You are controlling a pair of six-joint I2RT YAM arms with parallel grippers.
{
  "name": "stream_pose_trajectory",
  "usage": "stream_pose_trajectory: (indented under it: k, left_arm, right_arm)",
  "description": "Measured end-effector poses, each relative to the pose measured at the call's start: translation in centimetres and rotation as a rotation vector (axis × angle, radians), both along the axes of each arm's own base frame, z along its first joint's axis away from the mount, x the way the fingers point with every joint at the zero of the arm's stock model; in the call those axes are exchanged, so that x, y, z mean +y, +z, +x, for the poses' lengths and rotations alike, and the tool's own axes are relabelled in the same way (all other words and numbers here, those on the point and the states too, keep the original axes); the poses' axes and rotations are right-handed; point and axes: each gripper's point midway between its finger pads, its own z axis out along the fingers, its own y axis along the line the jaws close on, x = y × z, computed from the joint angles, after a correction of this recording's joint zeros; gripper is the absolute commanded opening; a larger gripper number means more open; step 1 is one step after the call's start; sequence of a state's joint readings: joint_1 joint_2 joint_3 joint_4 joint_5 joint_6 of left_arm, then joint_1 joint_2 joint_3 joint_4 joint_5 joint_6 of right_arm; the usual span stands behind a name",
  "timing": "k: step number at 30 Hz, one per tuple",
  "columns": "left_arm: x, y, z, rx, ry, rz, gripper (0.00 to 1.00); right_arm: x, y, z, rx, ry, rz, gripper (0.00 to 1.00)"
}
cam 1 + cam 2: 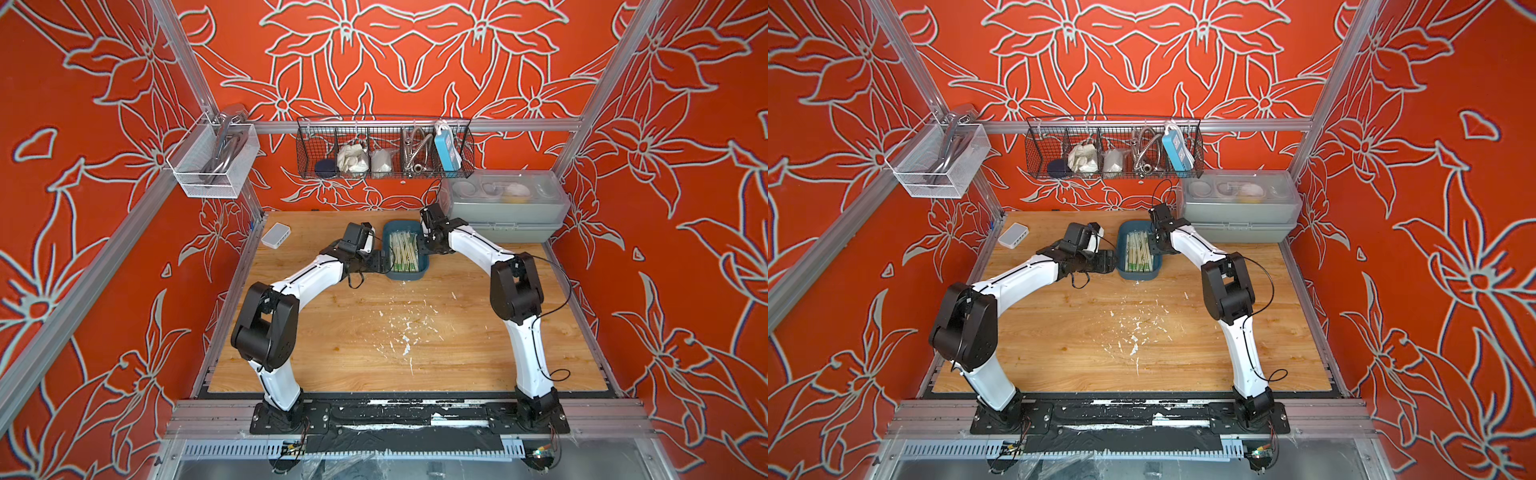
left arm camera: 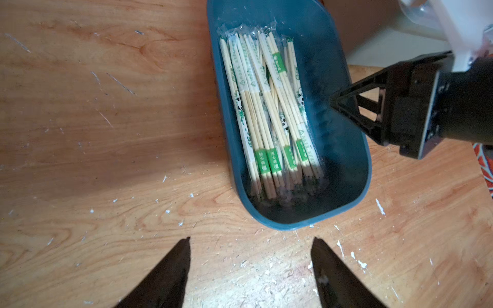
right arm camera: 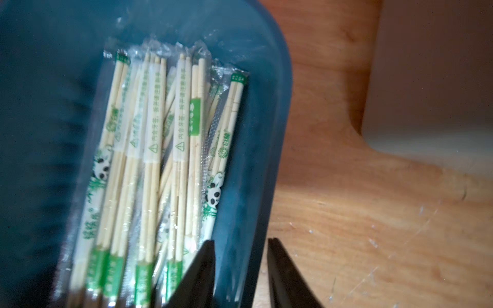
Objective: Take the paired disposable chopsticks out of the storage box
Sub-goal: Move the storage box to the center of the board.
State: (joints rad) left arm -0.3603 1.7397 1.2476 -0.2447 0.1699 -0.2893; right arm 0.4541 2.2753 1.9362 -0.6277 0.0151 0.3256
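Observation:
The storage box is a shallow teal-blue tray at the back middle of the table. Several paired disposable chopsticks lie lengthwise in it, in clear sleeves with green print. My right gripper straddles the box's right wall, one finger inside and one outside, closing on that wall; it also shows in the left wrist view. My left gripper hangs open over the bare table just left of the box, holding nothing.
A grey-green lidded case stands close behind the right arm at the back right. A black wire basket and a white mesh basket hang on the frame. A small white box lies back left. White flecks dot the table.

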Motion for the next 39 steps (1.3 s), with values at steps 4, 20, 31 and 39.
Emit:
stream_pose_trajectory:
  k: [4,20,31,39]
  left_arm:
    - [0.2,0.2,-0.3,-0.004,0.004,0.003,0.71]
    - [2.7,3.6,-9.9,-0.125,0.052,-0.047,0.7]
    - [5.1,2.6,-17.7,-0.309,0.015,-0.122,0.74]
    - [5.0,-0.2,-18.1,-0.282,-0.013,-0.099,0.77]
  right_arm:
    - [0.1,-0.1,0.2,0.002,-0.008,0.007,0.06]
    - [-3.7,2.8,-11.7,0.02,-0.148,0.059,0.0]
    - [-4.7,0.1,-18.0,0.035,-0.177,0.08,0.0]
    - [-2.5,-0.2,-17.7,0.013,-0.171,0.129,0.0]
